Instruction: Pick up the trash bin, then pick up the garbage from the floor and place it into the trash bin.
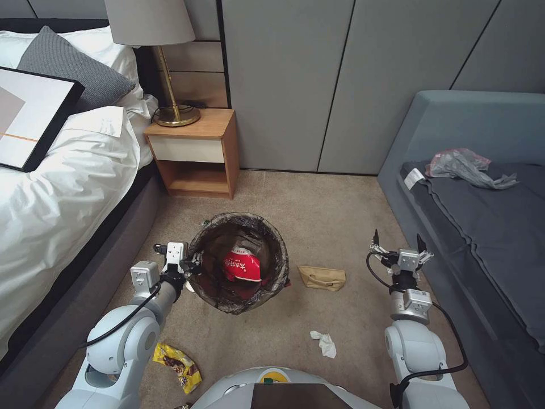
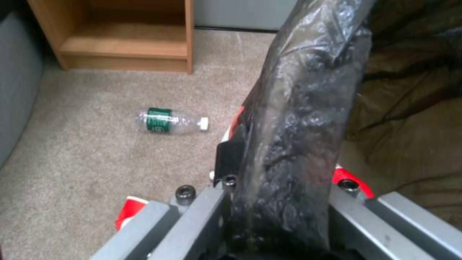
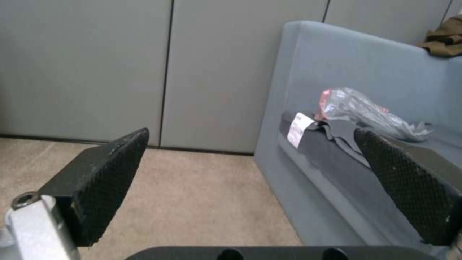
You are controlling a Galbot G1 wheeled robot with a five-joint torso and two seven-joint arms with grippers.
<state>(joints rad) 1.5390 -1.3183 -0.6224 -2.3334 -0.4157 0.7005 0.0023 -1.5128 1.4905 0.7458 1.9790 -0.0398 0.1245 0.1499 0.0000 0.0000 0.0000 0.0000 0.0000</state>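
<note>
A beige carpet runs between a white-sheeted bed and a grey sofa, with grey wall panels behind. We take the bin as our landmark: it sits near the middle of the carpet, tilted so its mouth faces the head camera, its dark liner folded over the rim. Behind the bin, a wooden nightstand carries a brass lamp. Inside the bin we see a red-and-white cup lying against the liner.

Our left gripper sits at the bin's bed-side rim, its fingers closed on the liner; in the left wrist view the liner passes between them. Our right gripper hovers on the bin's sofa side, well apart from it, jaws spread wide and holding nothing; in the right wrist view both black pads stand far apart.

Just beside the bin, toward the sofa, lies a tan bag. Nearer the robot than the bin, a white tissue rests on the carpet, and a yellow wrapper lies under the left arm. In the left wrist view, a clear bottle lies on its side between the bin and the nightstand. On the sofa, well away from the bin, sits a grey plastic bag.
</note>
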